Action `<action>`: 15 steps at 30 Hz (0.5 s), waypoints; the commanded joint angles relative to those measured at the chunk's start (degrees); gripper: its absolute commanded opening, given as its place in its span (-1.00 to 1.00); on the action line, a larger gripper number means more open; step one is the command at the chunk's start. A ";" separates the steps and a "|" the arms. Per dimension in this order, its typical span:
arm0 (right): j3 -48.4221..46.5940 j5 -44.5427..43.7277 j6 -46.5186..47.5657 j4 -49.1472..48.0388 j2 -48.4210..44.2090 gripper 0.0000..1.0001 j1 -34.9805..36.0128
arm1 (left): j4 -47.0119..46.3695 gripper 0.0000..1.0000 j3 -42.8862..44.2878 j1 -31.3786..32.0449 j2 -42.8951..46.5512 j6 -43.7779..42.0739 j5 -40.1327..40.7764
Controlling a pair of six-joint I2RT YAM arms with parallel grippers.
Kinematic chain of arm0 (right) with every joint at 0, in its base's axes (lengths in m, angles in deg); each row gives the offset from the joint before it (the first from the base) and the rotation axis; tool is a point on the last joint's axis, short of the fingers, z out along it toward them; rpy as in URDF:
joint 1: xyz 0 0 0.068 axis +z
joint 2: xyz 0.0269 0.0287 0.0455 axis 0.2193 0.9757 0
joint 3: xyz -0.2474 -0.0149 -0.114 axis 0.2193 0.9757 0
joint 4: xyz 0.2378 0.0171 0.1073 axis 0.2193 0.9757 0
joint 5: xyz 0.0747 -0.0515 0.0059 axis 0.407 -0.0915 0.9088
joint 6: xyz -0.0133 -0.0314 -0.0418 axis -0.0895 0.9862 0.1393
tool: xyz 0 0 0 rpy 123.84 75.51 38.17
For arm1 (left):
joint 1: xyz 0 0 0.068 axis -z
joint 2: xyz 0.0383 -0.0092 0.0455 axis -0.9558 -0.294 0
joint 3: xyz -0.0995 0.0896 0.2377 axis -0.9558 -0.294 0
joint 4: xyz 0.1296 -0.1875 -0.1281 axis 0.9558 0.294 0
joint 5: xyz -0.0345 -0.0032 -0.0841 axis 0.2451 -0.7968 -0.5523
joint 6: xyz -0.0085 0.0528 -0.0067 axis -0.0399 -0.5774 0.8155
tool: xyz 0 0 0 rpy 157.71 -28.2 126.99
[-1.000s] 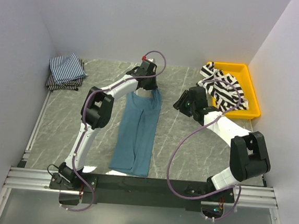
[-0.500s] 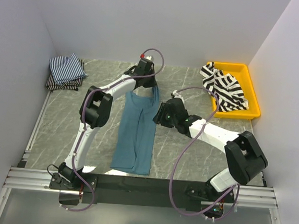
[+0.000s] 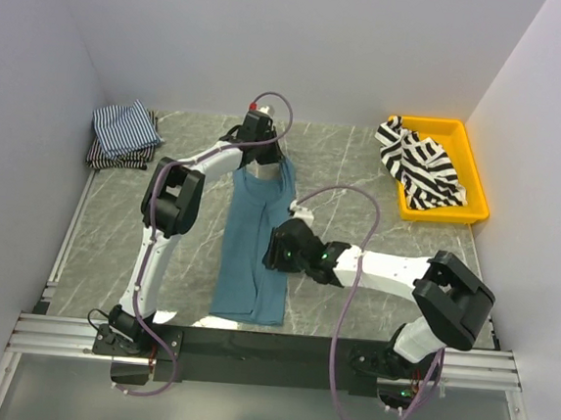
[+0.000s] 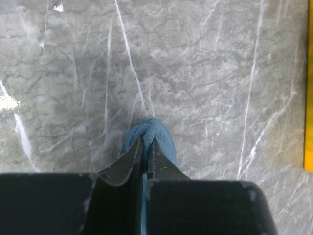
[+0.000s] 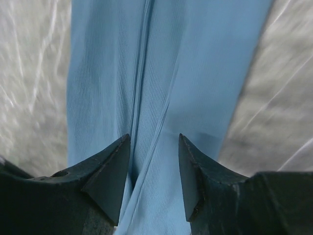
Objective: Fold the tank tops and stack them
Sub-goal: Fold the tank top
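My right gripper (image 3: pixel 275 254) has swung in from beside the tray (image 3: pixel 436 122); it hovers partly open and empty with the one teal tank top (image 3: pixel 251 266) directly beneath. My left gripper (image 4: pixel 145 142) pinches that top's far end. One black-and-white top (image 3: pixel 422 168) lies well right; one folded striped pile (image 3: pixel 122 132) lies far left across bare table (image 3: pixel 362 178).

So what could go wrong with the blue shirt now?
The left fingers pinch only a small bunch at the far end of the teal top, so it might slip out when lifted. The right fingers hang open over its creased middle and may grab one layer, leaving a crooked fold.
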 commanded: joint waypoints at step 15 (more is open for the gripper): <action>3.15 -6.38 -12.45 4.53 4.96 0.00 14.62 | -4.45 -0.99 3.13 -3.51 3.27 0.60 -1.92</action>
